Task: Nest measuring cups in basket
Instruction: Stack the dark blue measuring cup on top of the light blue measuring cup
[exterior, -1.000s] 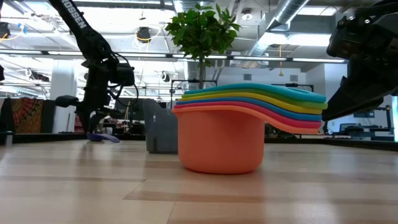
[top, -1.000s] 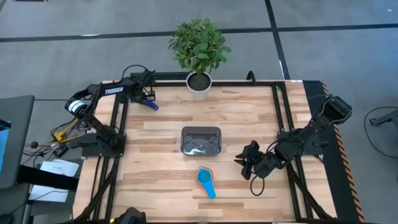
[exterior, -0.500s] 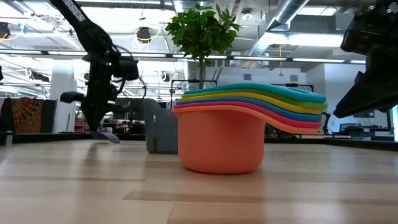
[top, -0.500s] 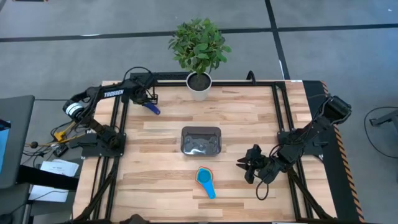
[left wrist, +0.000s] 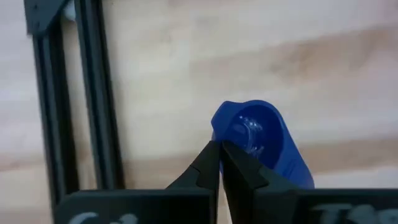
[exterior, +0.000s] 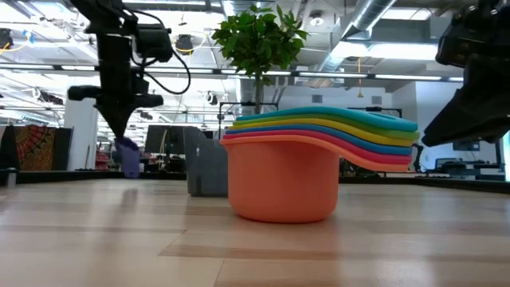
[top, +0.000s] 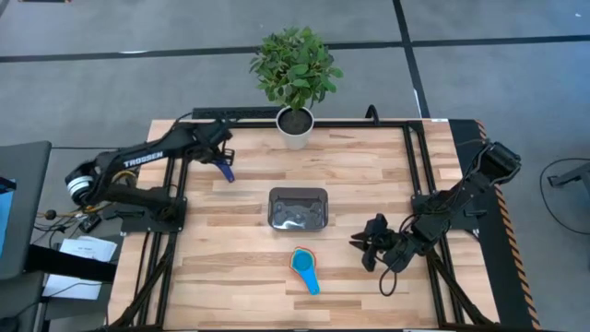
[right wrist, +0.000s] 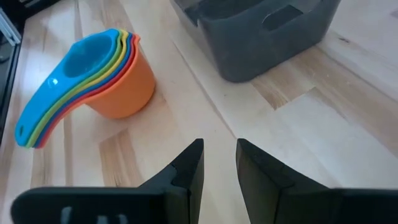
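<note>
A dark blue measuring cup (left wrist: 260, 144) hangs from my shut left gripper (left wrist: 219, 154) near the table's far left (top: 224, 169). In the low view the cup (exterior: 127, 156) is clear of the wood. The other measuring cups sit nested in a stack (top: 304, 268), orange at the bottom and light blue on top, resting on the orange bowl's base (exterior: 283, 214). The dark grey basket (top: 298, 207) stands at the table's middle. My right gripper (right wrist: 219, 163) is open and low, right of the stack (right wrist: 87, 81), with nothing between its fingers. My left gripper pinches the edge of the dark blue cup's bowl (left wrist: 217, 138) between its two fingertips, on the side away from the handle (left wrist: 300, 180). The fingers slant down from above. The cup hangs below them, lifted clear of the table.
A green plant in a white pot (top: 295, 126) stands at the far edge. Black frame rails (top: 175, 217) run along the left and right sides. Bare wood lies between the basket and the left gripper.
My left gripper has risen and come toward the table's near edge with the dark blue cup. The cup lay on the wood a second ago and now hangs clear of it.
</note>
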### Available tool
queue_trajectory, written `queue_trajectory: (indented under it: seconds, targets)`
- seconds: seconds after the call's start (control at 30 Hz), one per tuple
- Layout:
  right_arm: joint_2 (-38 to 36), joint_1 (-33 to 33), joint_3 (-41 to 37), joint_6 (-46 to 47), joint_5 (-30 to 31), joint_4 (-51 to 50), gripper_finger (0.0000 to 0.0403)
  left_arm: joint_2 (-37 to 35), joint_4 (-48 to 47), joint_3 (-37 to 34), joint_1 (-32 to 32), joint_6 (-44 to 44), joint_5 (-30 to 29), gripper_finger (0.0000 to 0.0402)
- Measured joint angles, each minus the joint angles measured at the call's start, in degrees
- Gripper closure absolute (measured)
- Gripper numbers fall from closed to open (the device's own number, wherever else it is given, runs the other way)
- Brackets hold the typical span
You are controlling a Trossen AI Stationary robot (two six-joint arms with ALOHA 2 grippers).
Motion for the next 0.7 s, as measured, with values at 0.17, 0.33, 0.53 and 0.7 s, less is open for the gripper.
queue_trajectory:
  seconds: [0.17,0.33,0.53,0.7]
  targets:
    - [0.00,0.04,0.00,-0.02,0.13,1.15,0.0285,0.70,-1.60,-3.75,-7.05,-6.46,2.19,0.0401]
    - [0.00,0.46,0.00,-0.03,-0.09,1.08,0.0285,1.25,1.03,-8.66,-15.78,-14.46,3.87,0.0401]
    - [0.00,0.24,0.00,-0.97,-0.20,0.97,0.0285,1.25,2.53,-9.69,-24.15,-21.69,3.85,0.0401]
    - [0.00,-0.86,0.01,-1.10,-0.44,0.97,0.0285,1.25,3.97,-9.69,-27.49,-23.85,3.82,0.0401]
